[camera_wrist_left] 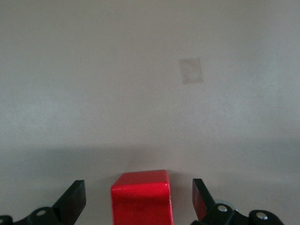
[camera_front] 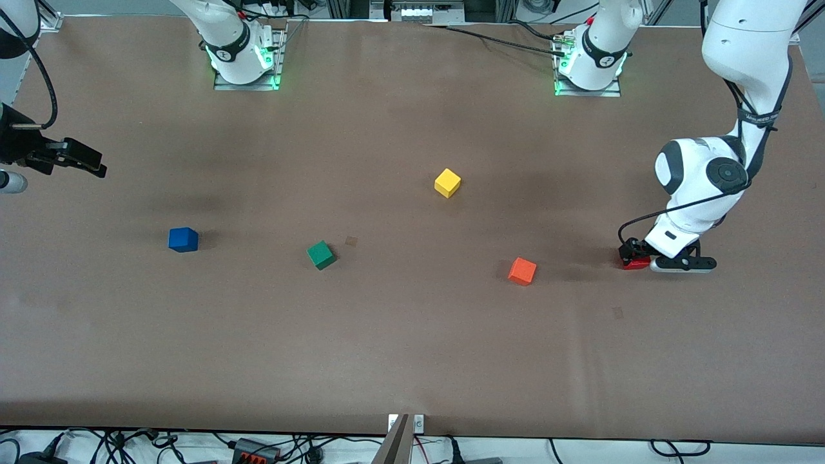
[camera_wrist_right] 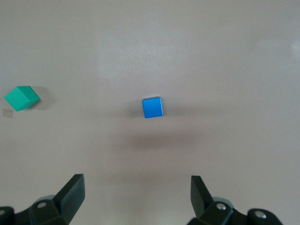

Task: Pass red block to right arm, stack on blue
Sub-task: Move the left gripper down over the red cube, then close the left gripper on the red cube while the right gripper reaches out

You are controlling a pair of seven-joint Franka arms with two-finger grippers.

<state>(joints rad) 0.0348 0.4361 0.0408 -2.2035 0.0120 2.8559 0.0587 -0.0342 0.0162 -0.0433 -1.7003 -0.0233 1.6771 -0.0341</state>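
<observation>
Brown and matte, the table (camera_front: 399, 348) carries five small cubes spread well apart. We find the red block (camera_front: 637, 263) at the left arm's end of the table, resting on the surface, and the left gripper (camera_front: 644, 261) is down around it. From the left wrist view we see the red block (camera_wrist_left: 142, 197) sitting squarely between the two dark fingers (camera_wrist_left: 71, 202), with a clear gap on each side, so the jaws stand wide and touch nothing yet. The cube has no long axis; its faces look roughly parallel to the finger pads, so we judge a straight close should catch it.

Toward the right arm's end lies the blue cube (camera_front: 183, 239), far from the red one, with the green cube (camera_front: 321, 254), the yellow cube (camera_front: 447, 182) and the orange cube (camera_front: 522, 270) lying between them. We see the right gripper (camera_front: 77, 158) waiting in the air, wide and empty, near the blue cube (camera_wrist_right: 152, 107), which shows ahead of its fingers.
</observation>
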